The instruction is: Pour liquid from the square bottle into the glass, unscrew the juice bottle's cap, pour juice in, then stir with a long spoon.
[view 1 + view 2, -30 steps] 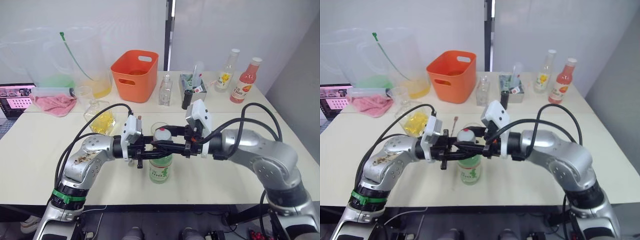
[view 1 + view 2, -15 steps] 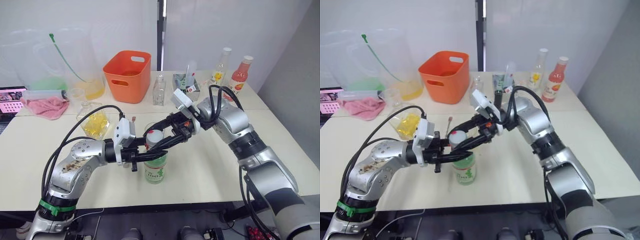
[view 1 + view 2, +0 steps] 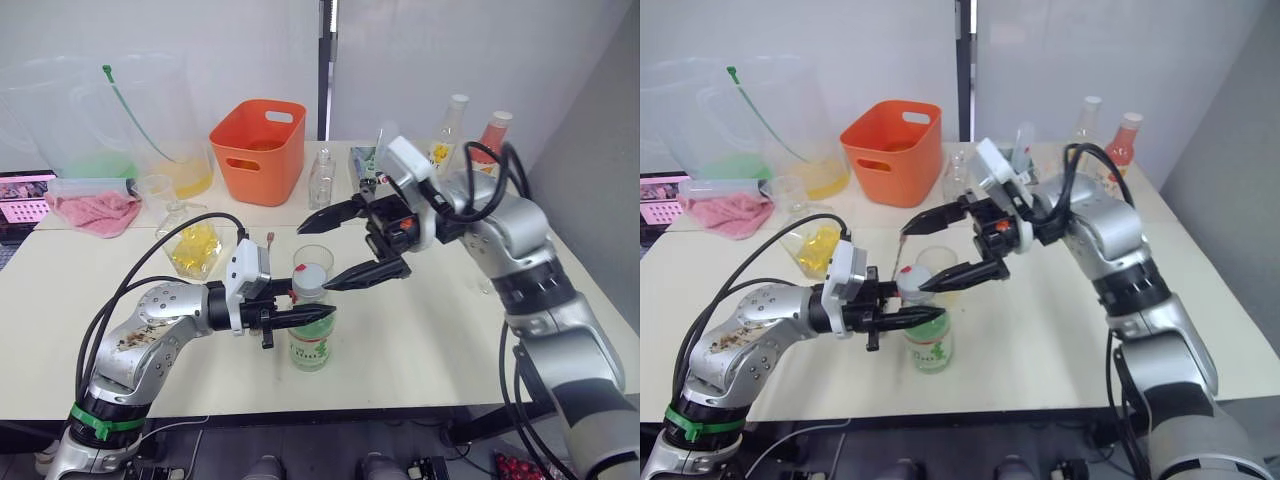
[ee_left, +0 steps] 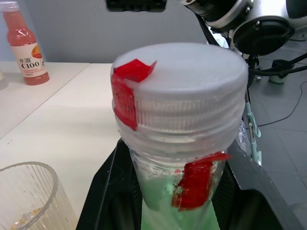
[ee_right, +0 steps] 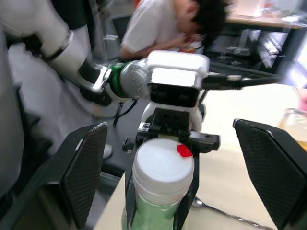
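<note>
The left tool (image 3: 300, 318) is clamping the juice bottle (image 3: 311, 338) by its neck to keep it upright on the surface (image 3: 420, 330) (cap (image 3: 311, 279) on), while the right tool (image 3: 338, 246) is hovering wide open just above it, presumably lining up to twist.

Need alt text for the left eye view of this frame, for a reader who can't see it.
The left gripper is shut on the juice bottle just below its white cap, holding it upright on the table. The right gripper hangs wide open beside the cap, apart from it. The glass stands behind the bottle, the square bottle farther left.
</note>
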Robot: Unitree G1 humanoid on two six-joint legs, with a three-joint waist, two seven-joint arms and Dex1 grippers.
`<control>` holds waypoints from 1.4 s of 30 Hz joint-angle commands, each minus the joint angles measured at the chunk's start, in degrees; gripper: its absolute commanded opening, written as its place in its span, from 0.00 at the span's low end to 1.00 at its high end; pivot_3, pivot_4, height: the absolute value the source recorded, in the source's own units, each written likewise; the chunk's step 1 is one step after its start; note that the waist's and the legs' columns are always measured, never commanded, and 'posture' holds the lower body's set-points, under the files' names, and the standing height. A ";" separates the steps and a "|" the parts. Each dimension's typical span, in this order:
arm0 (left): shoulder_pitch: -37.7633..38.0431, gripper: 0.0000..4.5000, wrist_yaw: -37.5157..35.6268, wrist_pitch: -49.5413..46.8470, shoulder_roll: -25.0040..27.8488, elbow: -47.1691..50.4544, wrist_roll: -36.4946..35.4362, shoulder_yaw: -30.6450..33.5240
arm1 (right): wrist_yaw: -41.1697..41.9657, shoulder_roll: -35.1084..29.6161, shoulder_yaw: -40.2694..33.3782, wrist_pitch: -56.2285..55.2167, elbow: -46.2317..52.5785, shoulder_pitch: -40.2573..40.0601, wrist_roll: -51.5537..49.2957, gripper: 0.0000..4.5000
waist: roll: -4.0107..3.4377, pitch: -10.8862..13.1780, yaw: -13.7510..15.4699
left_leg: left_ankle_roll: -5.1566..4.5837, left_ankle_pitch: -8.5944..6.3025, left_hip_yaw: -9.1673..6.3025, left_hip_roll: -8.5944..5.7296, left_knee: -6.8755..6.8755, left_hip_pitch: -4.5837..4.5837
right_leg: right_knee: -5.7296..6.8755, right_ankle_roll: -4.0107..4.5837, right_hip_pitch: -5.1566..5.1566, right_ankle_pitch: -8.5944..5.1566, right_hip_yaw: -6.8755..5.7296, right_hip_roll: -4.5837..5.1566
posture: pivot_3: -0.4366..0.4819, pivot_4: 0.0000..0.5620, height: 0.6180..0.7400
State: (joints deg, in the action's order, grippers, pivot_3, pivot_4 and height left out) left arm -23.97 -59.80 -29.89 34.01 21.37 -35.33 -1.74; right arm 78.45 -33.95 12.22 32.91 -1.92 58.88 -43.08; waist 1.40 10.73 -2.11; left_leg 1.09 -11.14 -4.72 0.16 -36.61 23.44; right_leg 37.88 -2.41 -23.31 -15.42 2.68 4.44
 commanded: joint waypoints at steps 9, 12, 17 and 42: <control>-3.14 0.30 -2.49 2.89 -4.70 -6.29 1.05 -3.91 | -45.33 0.90 -15.77 25.97 36.60 -18.14 -15.26 0.99 | 0.00 -0.01 1.26 | 0.00 0.00 0.04 -0.04 -0.02 0.00 | -0.17 -0.01 0.11 -0.01 0.03 0.02 | 0.48 0.27 1.00; -3.01 0.30 -3.15 3.90 -5.57 -7.67 1.96 -4.67 | -51.89 1.25 -16.65 29.74 38.05 -18.42 -18.50 0.99 | 0.00 -0.01 1.63 | 0.00 0.00 0.03 -0.04 -0.03 -0.05 | -0.24 -0.02 0.22 -0.01 0.03 0.02 | 0.48 0.27 1.00; -4.28 0.30 -3.82 4.40 -7.35 -9.29 2.16 -5.72 | -58.01 0.72 -14.87 32.65 38.25 -17.40 -17.80 0.99 | 0.00 -0.01 1.93 | 0.00 0.01 0.03 -0.09 -0.07 -0.02 | -0.30 -0.04 0.25 -0.01 0.03 0.05 | 0.48 0.27 1.00; -3.09 0.30 -1.90 4.45 -5.65 -6.15 2.38 -3.38 | -37.56 -3.33 -2.81 23.67 28.46 -11.80 -7.89 0.38 | 0.00 -0.02 1.24 | -0.02 0.01 0.03 -0.05 -0.07 -0.05 | -0.33 -0.04 0.25 -0.02 0.02 -0.01 | 0.48 0.27 1.00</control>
State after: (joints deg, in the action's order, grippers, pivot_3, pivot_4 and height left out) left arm -27.19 -62.02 -24.60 27.80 13.56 -32.90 -4.75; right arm 36.31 -36.80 7.19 59.32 27.24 46.33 -53.59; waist 1.39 10.71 -0.87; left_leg 1.07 -11.14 -4.69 0.13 -36.68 23.38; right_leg 37.56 -2.46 -23.06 -15.44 2.70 4.42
